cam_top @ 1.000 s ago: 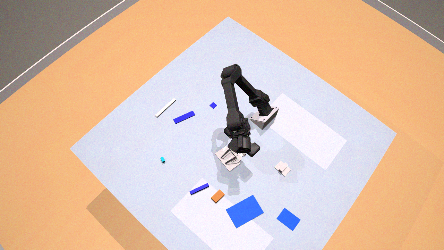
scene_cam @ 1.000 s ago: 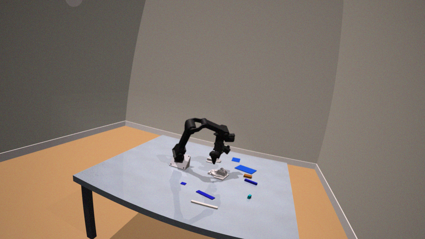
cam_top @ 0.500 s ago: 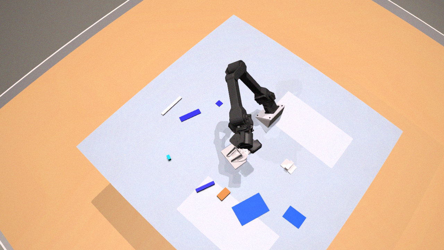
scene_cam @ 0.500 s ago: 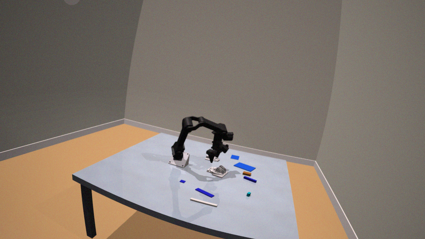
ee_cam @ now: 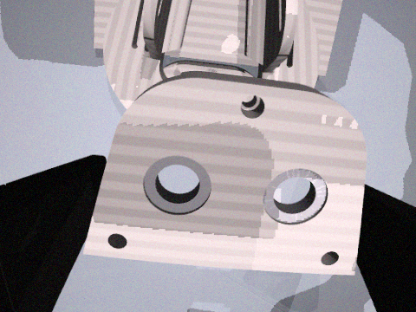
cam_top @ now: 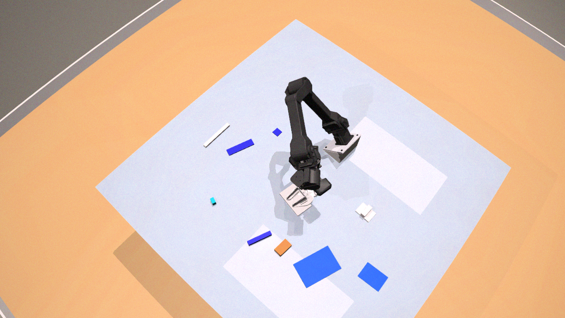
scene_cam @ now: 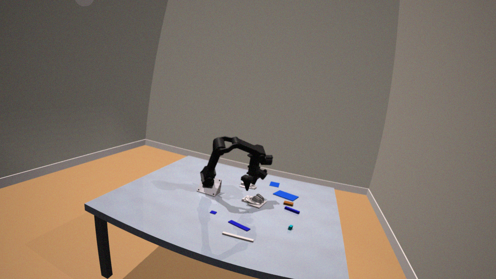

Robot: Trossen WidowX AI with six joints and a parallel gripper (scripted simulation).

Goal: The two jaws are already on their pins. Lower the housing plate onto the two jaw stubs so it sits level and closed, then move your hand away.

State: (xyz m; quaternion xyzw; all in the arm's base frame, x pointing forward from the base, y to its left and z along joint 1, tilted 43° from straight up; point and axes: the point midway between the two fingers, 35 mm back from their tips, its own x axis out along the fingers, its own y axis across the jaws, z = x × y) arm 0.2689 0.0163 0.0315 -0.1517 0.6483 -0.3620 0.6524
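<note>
My gripper (ee_cam: 227, 182) is shut on the housing plate (ee_cam: 234, 143), one black finger at each side edge in the wrist view. The plate is pale, with a rounded far edge, two large ringed holes and three smaller holes. The pale base assembly (cam_top: 298, 210) (scene_cam: 258, 205) (ee_cam: 322, 52) lies on the table with the two jaws standing on it. The plate hangs above the assembly's arm-side end and overlaps it in the wrist view. The size of the gap is unclear. The plate hides the jaw stubs, and the arm covers most of that end in the top view.
A small white stand (cam_top: 365, 212) is beside the assembly. An orange block (cam_top: 282, 247) (scene_cam: 288, 203), a dark blue bar (cam_top: 259, 238) (scene_cam: 291, 209) and a large blue rectangle (cam_top: 317, 266) (scene_cam: 285, 195) lie beyond it. A teal cube (cam_top: 213, 201) (scene_cam: 290, 227) lies farther off.
</note>
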